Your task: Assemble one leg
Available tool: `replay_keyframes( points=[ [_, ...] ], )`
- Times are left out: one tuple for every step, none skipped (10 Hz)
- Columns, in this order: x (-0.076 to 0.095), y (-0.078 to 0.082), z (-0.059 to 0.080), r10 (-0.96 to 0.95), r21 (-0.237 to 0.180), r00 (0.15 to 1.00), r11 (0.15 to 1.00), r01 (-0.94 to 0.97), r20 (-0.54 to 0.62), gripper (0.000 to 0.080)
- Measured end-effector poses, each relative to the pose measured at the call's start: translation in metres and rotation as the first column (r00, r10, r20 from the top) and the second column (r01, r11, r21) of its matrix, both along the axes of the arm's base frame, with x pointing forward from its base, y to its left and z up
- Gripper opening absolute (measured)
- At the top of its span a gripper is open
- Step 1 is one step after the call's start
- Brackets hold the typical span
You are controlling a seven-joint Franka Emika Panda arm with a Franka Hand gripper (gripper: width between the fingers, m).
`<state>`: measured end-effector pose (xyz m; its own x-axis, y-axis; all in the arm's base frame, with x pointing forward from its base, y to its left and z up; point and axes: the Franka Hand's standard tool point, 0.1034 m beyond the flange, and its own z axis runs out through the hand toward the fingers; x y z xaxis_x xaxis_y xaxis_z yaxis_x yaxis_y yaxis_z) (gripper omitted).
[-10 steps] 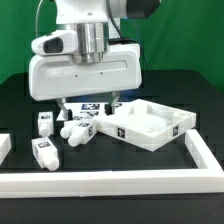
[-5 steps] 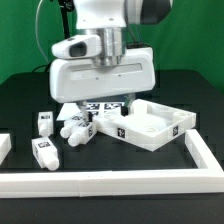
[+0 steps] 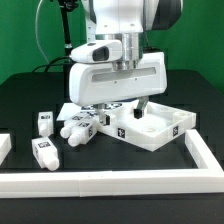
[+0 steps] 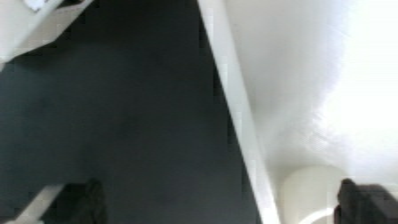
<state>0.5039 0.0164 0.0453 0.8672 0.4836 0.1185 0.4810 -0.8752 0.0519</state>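
Observation:
Several small white legs with black-and-white tags lie on the black table at the exterior view's left: one [image 3: 44, 123], one [image 3: 43, 152], and a pair side by side [image 3: 76, 128]. The white square tabletop [image 3: 172, 128] with its raised rim lies to their right. My gripper [image 3: 122, 112] hangs open and empty over the tabletop's left edge, with one dark finger [image 3: 140, 108] inside the rim. In the wrist view the gripper [image 4: 217, 206] straddles the tabletop's rim [image 4: 228, 90], with a fingertip [image 4: 370, 204] over the white inside. Part of a leg shows there at the top left.
The marker board [image 3: 88, 106] lies behind the legs, partly under my hand. A low white border [image 3: 130, 181] runs along the table's front and up the exterior view's right side [image 3: 206, 150]. A white block [image 3: 4, 146] sits at the left edge.
My gripper has moved toward the exterior view's right, from above the legs and marker board to the tabletop's left edge. It stays open. The legs have not moved.

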Motion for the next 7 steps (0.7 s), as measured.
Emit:
replay_keyframes(
  points=[
    [-0.006, 0.008, -0.004, -0.03, 0.004, 0.999, 1.0, 0.03, -0.032, 0.0648],
    [-0.009, 0.017, -0.01, -0.031, 0.0, 0.998, 1.0, 0.031, -0.062, 0.0648],
    [-0.008, 0.023, -0.015, -0.027, -0.008, 0.994, 1.0, 0.026, -0.109, 0.0648],
    [-0.005, 0.024, -0.021, -0.024, -0.011, 0.993, 1.0, 0.023, -0.112, 0.0648],
    [-0.009, 0.023, -0.03, -0.025, -0.014, 0.993, 1.0, 0.023, -0.115, 0.0648],
    [-0.011, 0.022, -0.033, -0.026, -0.015, 0.992, 1.0, 0.025, -0.121, 0.0648],
    [-0.011, 0.013, -0.036, -0.019, -0.02, 0.995, 1.0, 0.017, -0.102, 0.0648]
  ],
)
